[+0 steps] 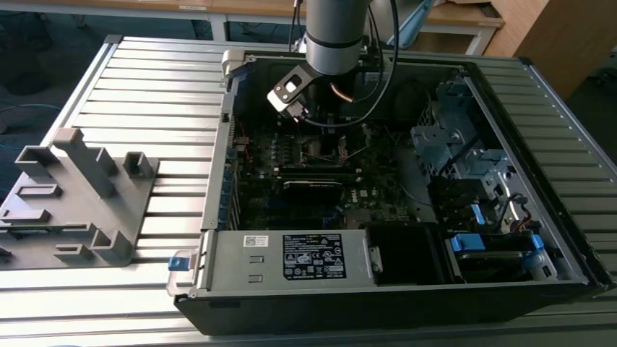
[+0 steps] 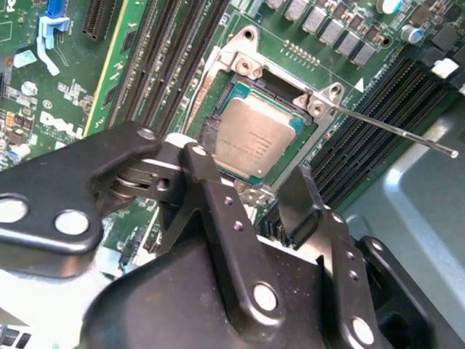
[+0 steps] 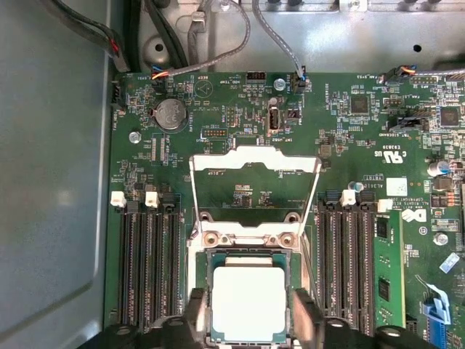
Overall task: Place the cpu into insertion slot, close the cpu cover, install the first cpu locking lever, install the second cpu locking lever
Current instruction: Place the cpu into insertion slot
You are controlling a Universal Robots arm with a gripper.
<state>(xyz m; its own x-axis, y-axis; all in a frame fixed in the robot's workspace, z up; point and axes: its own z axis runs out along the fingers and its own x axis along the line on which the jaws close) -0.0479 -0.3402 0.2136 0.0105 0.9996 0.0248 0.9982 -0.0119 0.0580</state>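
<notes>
**First:** Exterior view has the arm (image 1: 336, 36) reaching straight down into the open computer case (image 1: 386, 307). Where's the chip?

**Second:** Right under the gripper (image 3: 248, 323). From the first wrist view, the cpu (image 3: 248, 302) lies flat in the insertion slot (image 3: 251, 256), silver face up and square to the rim.

**First:** Pinched?

**Second:** I'd say not. The fingers (image 3: 196, 316) are spread, one off each of two opposite edges of the chip. In the second wrist view one finger sits right at an edge and the other shows a sliver of gap. So the cpu looks to be resting in the socket, not hanging.

**First:** And the cpu cover (image 3: 254, 154)?

**Second:** Folded back on its hinge, on the side of the slot towards the coin battery (image 3: 168, 114). Its window isn't over the chip. One locking lever (image 2: 392, 131), a thin rod, juts out past a socket corner.

**First:** Room to move?

**Second:** Tight sideways. The memory slots (image 3: 149, 269) run along both edges where the fingers sit, just beside them. Straight up looks free (the case walls are well apart from all this).
</notes>
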